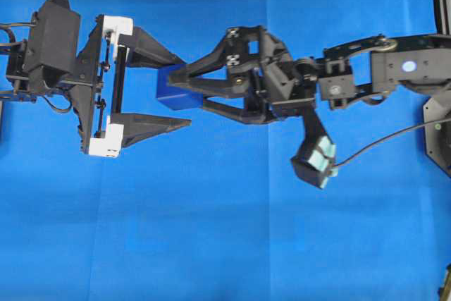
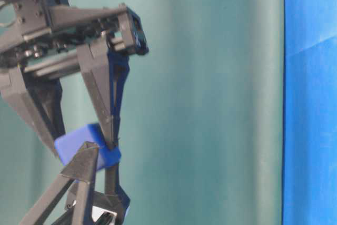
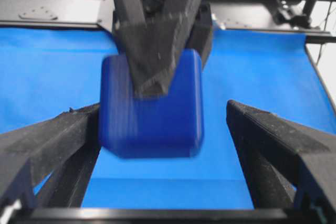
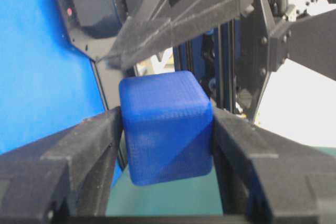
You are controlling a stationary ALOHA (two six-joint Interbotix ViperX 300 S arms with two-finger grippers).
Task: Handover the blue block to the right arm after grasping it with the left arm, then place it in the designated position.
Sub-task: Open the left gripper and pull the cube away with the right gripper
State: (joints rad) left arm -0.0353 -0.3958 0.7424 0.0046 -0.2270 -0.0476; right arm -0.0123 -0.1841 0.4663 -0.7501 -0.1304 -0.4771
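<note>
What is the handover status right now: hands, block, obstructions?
Left hand open, fingers wide of the block. Right hand shut on the blue block, held above the cloth. Nothing in the way.

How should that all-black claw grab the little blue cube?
By two opposite flat faces, coming in from the side away from the left gripper, which stands open around it. The right gripper already does this: its fingers press the blue cube on both sides, squarely at mid-height.
</note>
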